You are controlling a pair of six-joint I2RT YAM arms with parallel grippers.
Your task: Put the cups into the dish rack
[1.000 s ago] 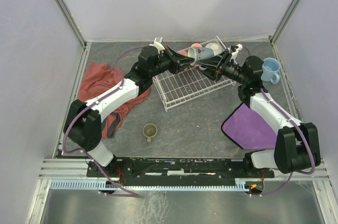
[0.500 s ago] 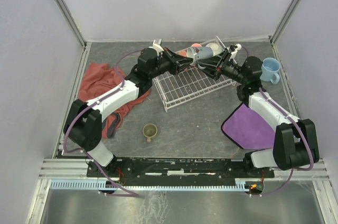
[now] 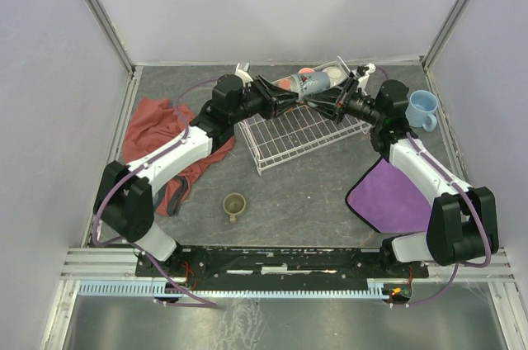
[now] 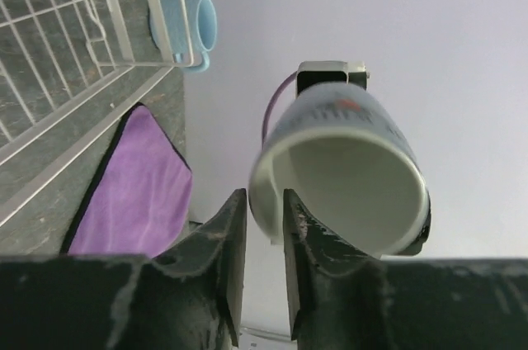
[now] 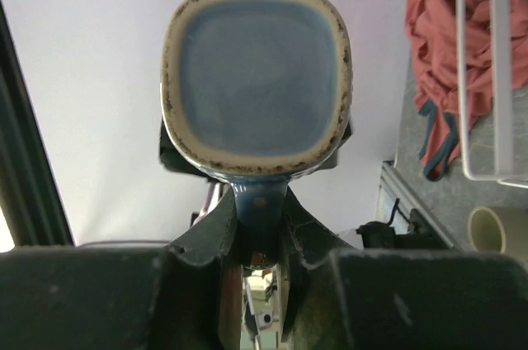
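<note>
1. The grey-blue mug (image 3: 315, 82) hangs in the air on its side between the two arms. In the top view it sits over the far edge of the rack (image 3: 252, 148), so it is not yet loaded. Its mouth faces the left arm and its base faces the right.
2. The right gripper (image 5: 258, 205) has just closed. A second ago its fingers were spread, and now they pinch the mug's handle, which runs down between them in the right wrist view.
3. The left gripper (image 4: 264, 201) straddles the mug's rim, one finger inside the mouth and one outside. It had been clamped tight and has just begun to ease. I cannot tell from the left wrist view whether the fingers still press the wall or only flank it.
4. Taken together, this looks like a handover in mid-air, with the mug passing from the left arm to the right. Once the left lets go fully, the right can probably lower the mug into the rack.
5. The main risk is that a hold on the handle alone may let the mug swing.
6. Two more mugs wait on the table. The light blue mug (image 3: 422, 109) is just beyond the rack's right end, and the olive mug (image 3: 235, 204) stands in front of the rack.
7. A purple cloth (image 3: 388, 197) lies to the right and a red cloth (image 3: 161, 139) to the left.
</note>
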